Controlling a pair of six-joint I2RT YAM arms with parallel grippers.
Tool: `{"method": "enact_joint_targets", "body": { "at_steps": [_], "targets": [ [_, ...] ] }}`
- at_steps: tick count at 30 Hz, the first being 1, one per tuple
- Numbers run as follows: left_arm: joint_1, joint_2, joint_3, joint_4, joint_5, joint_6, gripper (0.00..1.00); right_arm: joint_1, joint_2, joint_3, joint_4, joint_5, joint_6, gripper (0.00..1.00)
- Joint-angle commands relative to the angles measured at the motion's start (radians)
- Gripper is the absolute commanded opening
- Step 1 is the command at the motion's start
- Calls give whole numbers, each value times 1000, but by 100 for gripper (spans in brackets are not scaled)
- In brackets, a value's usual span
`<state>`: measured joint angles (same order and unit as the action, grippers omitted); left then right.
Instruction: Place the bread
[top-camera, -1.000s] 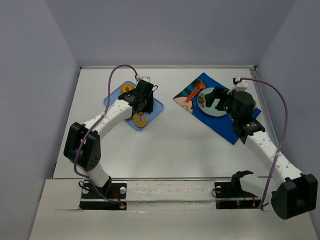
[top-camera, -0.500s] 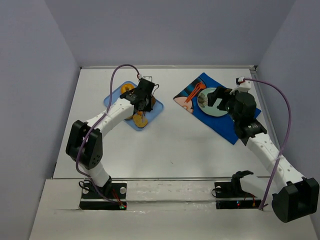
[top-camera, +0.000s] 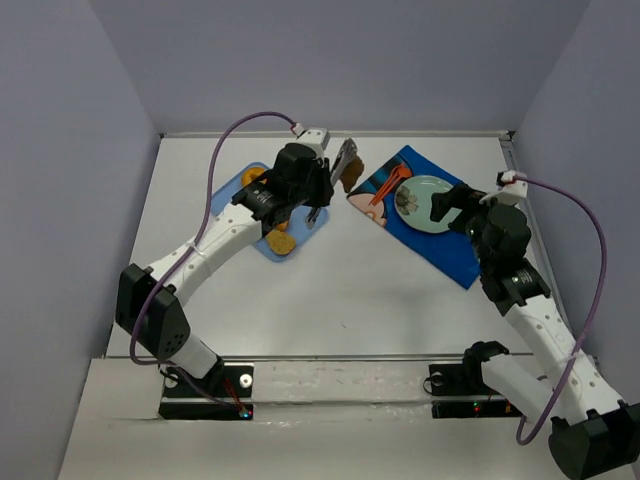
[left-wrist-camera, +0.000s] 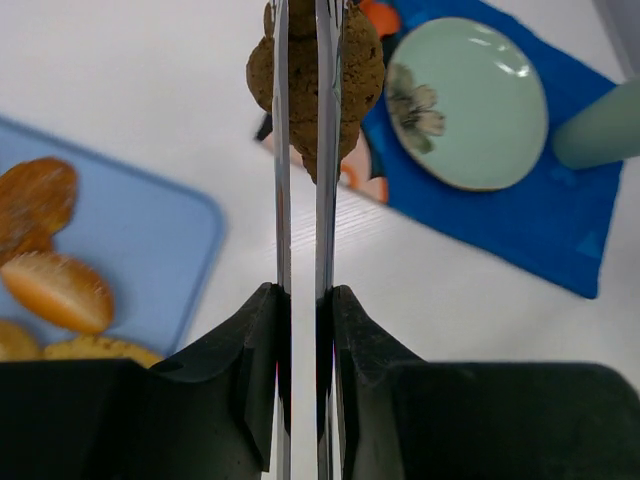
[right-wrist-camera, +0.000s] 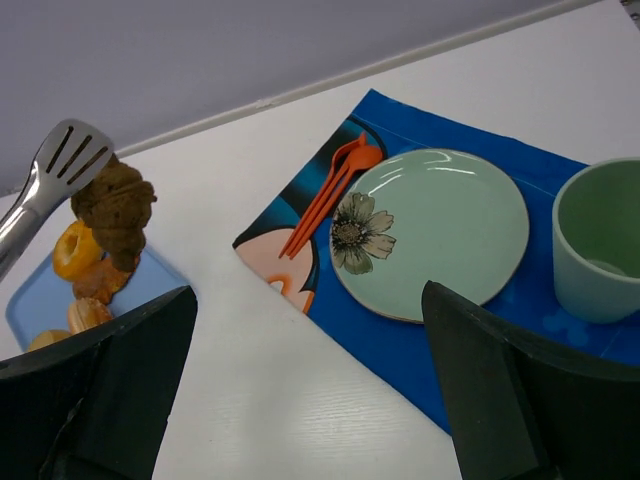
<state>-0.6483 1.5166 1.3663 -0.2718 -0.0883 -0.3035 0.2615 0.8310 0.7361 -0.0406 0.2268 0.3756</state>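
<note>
While the left gripper (left-wrist-camera: 303, 302) is closed narrow on the metal tongs (left-wrist-camera: 282, 180), which clamp the bread (left-wrist-camera: 361, 64), the right gripper (right-wrist-camera: 310, 400) stands wide open, holding nothing.

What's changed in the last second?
The left gripper, shut on the tongs, has lifted the bread off the blue tray and swung it right, toward the plate. The right gripper, open, pulled back from over the plate. Tray, plate and other pastries stayed put.
</note>
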Motion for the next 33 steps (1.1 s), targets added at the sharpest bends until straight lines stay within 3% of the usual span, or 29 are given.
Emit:
{"method": "enact_joint_targets", "body": {
  "at_steps": [1, 9, 17, 19, 22, 25, 29, 33],
  "targets": [
    [-48, 88, 120, 174, 215, 40, 6, -5, -81, -6, -12, 89, 25, 100],
    [-137, 531, 541, 148, 369, -22, 9, -5, -98, -23, -18, 160, 19, 100],
    [-171, 721, 727, 17, 400, 0, 20, -5, -76, -20, -19, 177, 16, 100],
    [-172, 731, 735, -1, 394, 0, 23, -5, -75, -20, -19, 175, 17, 100],
    [-172, 720, 731, -4, 381, 3, 43, -5, -76, -20, -19, 171, 19, 100],
    [-172, 697, 731, -6, 348, 20, 54, -5, -79, -21, -19, 171, 19, 100],
    [-172, 669, 793, -64, 283, 75, 63, -5, -84, -21, -19, 164, 19, 100],
    [-172, 633, 800, -66, 251, 90, 63, -5, -90, -21, -21, 152, 19, 100]
  ]
}}
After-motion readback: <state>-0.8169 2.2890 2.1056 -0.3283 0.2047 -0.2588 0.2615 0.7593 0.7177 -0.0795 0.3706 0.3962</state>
